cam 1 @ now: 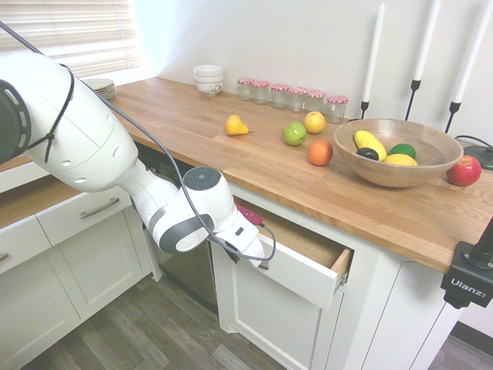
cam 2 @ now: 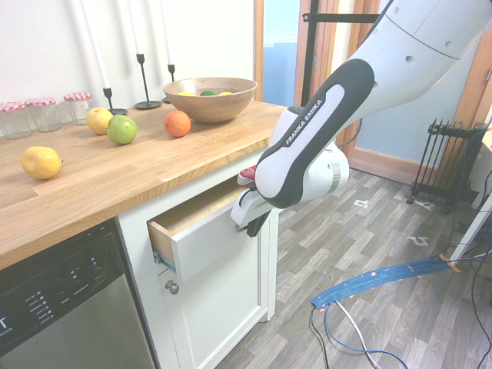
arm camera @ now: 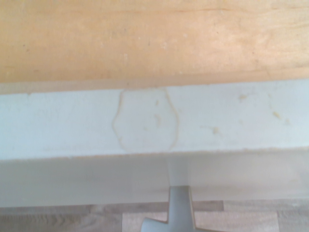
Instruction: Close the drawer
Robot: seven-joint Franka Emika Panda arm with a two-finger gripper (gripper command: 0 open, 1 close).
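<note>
Jutting partway from the cabinet, drawer (cam 2: 201, 238), panel front floorward-facing.

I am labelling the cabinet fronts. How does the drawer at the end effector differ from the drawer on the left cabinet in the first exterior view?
The drawer stands partly open, its plywood inside showing; the left drawer is shut flush. The end effector is at the open drawer's front; nothing touches the left drawer. The left drawer's straight silver handle shows plainly; the open drawer's handle is mostly hidden behind the arm. Both have white fronts under a wooden counter.
</note>
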